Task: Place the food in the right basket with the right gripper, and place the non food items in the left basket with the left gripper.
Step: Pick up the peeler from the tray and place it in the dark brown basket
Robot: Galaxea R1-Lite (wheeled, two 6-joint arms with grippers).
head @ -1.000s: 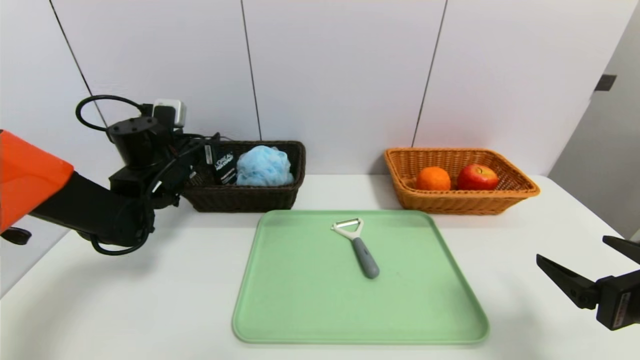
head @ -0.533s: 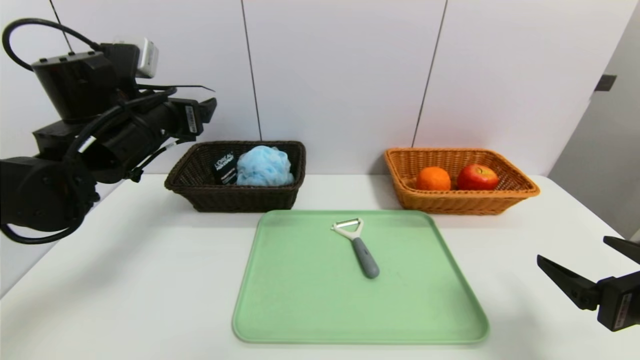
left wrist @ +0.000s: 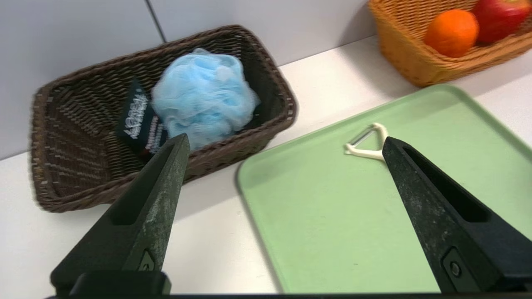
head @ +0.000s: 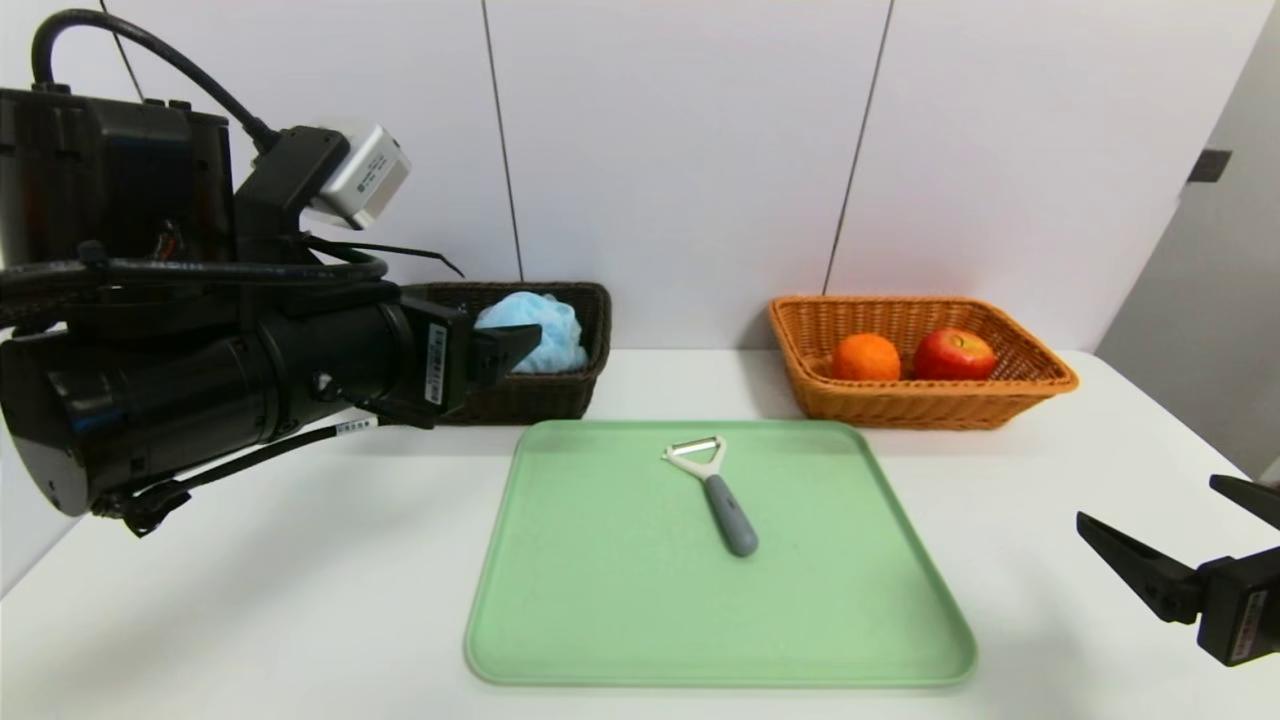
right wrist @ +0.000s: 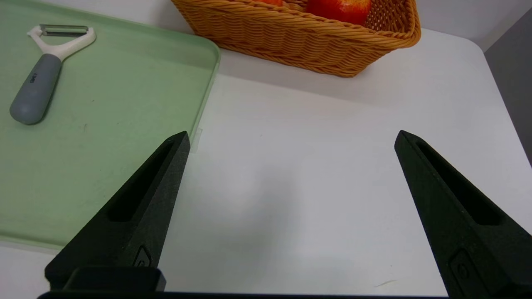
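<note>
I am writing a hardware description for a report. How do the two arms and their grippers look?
The left arm is a thick black cylinder with black cables looped along it, a white barcode label near its wrist and a small silver-grey camera box on top. The left gripper and right gripper each have two long, black, tapering wedge-shaped fingers with slotted recesses. The right gripper also carries a white label.

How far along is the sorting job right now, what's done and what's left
Done: the orange and apple sit in the right basket; the blue pouf and black packet are in the left basket. In hand: nothing; the left gripper is open in the air, the right gripper open over the table. Left: the peeler on the green tray.
</note>
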